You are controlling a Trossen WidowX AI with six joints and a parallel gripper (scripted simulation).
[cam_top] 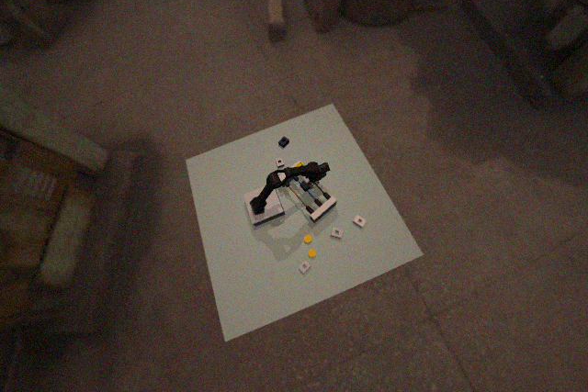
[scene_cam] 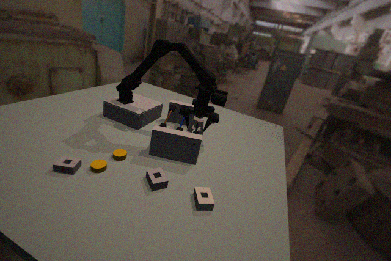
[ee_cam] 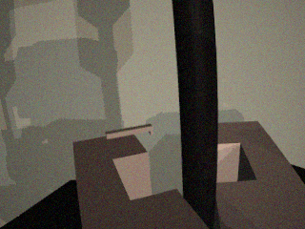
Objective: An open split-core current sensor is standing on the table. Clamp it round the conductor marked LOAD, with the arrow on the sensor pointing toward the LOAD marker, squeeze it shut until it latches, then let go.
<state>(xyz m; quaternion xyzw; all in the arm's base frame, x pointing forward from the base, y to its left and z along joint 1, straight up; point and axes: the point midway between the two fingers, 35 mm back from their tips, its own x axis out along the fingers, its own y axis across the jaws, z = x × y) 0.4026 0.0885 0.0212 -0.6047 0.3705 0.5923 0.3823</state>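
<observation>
My gripper (scene_cam: 197,125) (ee_cam: 174,181) is shut on the current sensor (scene_cam: 198,120) (ee_cam: 102,186), between the two end walls of the conductor stand (scene_cam: 175,144) (cam_top: 324,209). In the wrist view the sensor's two brown-grey halves stand apart, with a gap at their far ends. The black conductor (ee_cam: 197,95) runs up the picture between them and hides part of the right half. The blue conductor (cam_top: 310,196) and the orange conductor (cam_top: 298,197) lie beside it, towards the arm's base. The LOAD marker and the sensor's arrow cannot be read.
Pale square blocks with holes (cam_top: 359,220) (cam_top: 304,266) (scene_cam: 162,181) and yellow discs (cam_top: 307,239) (cam_top: 311,252) (scene_cam: 120,153) lie before the stand. A dark block (cam_top: 283,141) and another pale block (cam_top: 279,165) lie behind. The arm's base box (scene_cam: 121,113) stands beside the stand.
</observation>
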